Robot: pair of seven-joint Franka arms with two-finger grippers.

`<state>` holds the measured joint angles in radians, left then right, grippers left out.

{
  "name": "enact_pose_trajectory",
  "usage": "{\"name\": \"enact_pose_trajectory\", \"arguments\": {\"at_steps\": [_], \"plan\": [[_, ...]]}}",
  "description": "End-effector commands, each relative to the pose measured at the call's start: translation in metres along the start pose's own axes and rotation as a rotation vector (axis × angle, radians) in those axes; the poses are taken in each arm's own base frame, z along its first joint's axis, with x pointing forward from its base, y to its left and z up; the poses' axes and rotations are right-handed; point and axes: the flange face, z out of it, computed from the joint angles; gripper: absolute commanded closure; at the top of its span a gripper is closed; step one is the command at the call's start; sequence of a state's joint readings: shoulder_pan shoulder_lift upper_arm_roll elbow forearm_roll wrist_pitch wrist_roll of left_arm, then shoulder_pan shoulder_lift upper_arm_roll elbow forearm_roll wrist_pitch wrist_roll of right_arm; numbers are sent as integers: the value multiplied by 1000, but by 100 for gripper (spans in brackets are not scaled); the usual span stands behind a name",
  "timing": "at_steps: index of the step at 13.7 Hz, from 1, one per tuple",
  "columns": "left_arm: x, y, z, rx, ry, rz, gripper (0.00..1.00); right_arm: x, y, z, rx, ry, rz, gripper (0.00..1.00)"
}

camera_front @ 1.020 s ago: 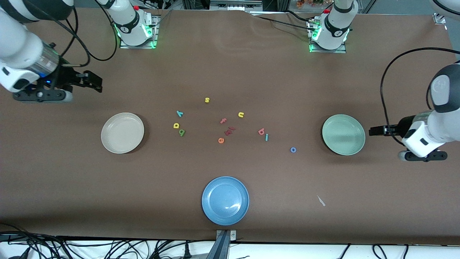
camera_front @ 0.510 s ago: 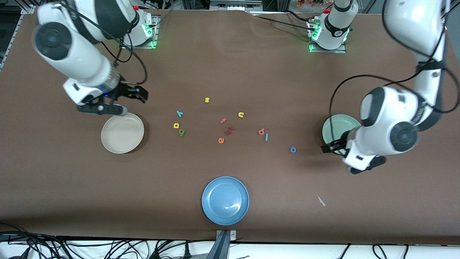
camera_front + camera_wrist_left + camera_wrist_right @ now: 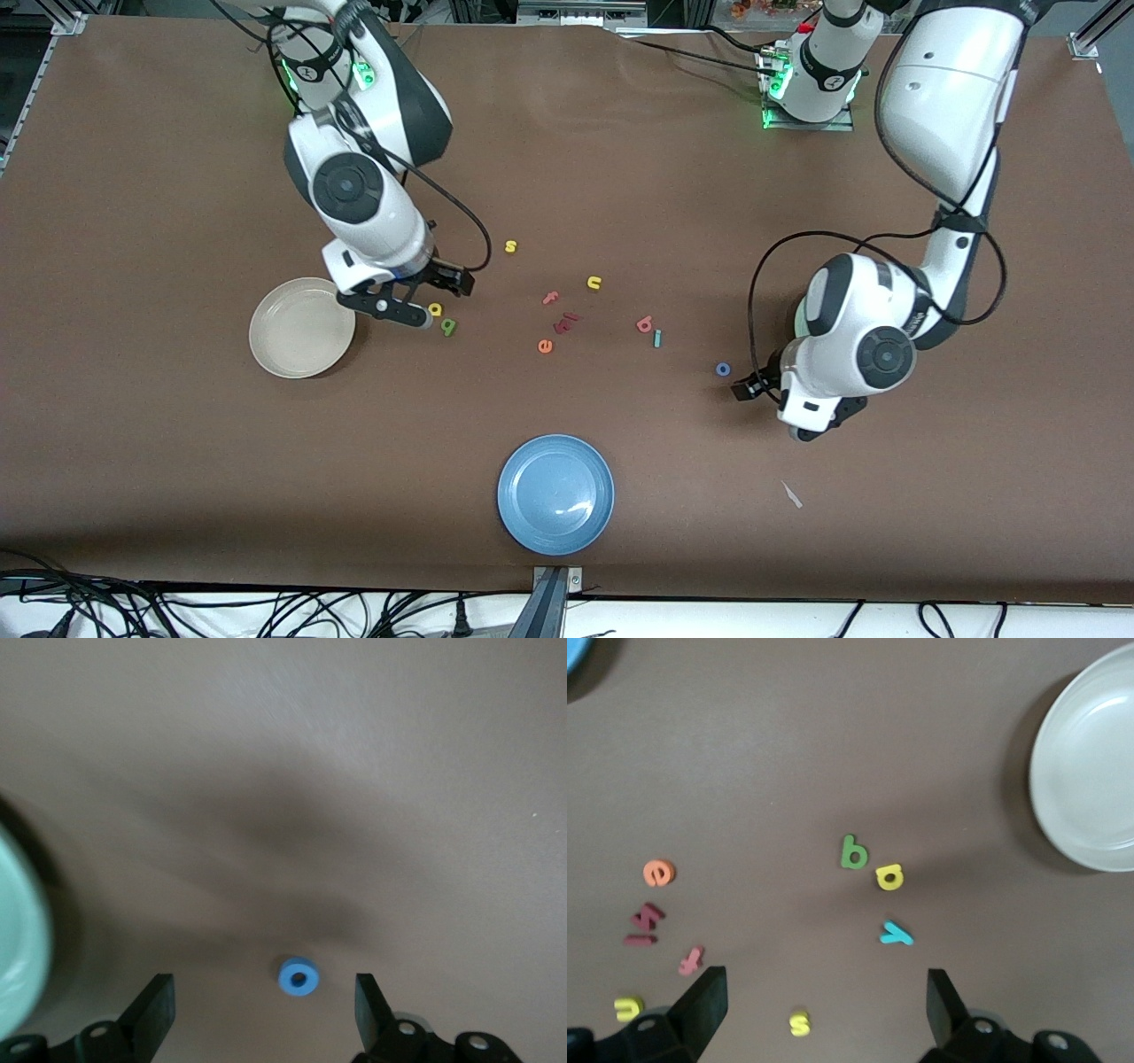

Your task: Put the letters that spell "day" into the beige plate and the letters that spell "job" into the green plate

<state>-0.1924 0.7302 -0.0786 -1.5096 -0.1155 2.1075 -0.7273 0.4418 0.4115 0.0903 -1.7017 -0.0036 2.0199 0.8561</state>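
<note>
My right gripper (image 3: 459, 282) hangs open over the teal y (image 3: 896, 935), which it hides in the front view. The yellow a (image 3: 435, 309) and dark green d (image 3: 448, 327) lie beside it, next to the beige plate (image 3: 302, 327). In the right wrist view the open gripper (image 3: 824, 1001) has nothing between its fingers. My left gripper (image 3: 741, 388) is open just above the table by the blue o (image 3: 723, 369), which lies loose ahead of the gripper (image 3: 263, 1010). The salmon b (image 3: 645, 324) and teal j (image 3: 657, 338) lie mid-table. My left arm covers most of the green plate (image 3: 800, 319).
A yellow s (image 3: 510, 246), yellow u (image 3: 594, 283), pink f (image 3: 551, 298), orange e (image 3: 545, 346) and dark red letters (image 3: 565, 321) are scattered mid-table. A blue plate (image 3: 555, 494) sits near the front edge. A small white scrap (image 3: 791, 494) lies toward the left arm's end.
Both arms have swung in from the table's ends. The right gripper came past the beige plate to the y. The left gripper crossed the green plate to the blue o.
</note>
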Motion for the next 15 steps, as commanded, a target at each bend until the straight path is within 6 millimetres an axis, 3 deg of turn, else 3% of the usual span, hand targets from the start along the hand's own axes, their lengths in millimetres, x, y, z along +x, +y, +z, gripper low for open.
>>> {"name": "enact_pose_trajectory", "arguments": {"at_steps": [1,2,8,10,13,15], "plan": [[-13,13,21,-7,6,-32,10,11,-3,21,1,8,77,13],[-15,12,29,-7,8,-39,12,14,-7,34,14,12,82,20],[-28,17,55,5,-1,-54,29,24,-20,117,34,19,199,28],[-29,16,59,10,-7,-62,37,27,-18,134,27,18,204,29],[-33,12,69,26,-21,-71,47,26,-14,143,13,9,206,30],[-32,11,70,28,-22,-71,70,28,-10,147,4,7,212,30]]}}
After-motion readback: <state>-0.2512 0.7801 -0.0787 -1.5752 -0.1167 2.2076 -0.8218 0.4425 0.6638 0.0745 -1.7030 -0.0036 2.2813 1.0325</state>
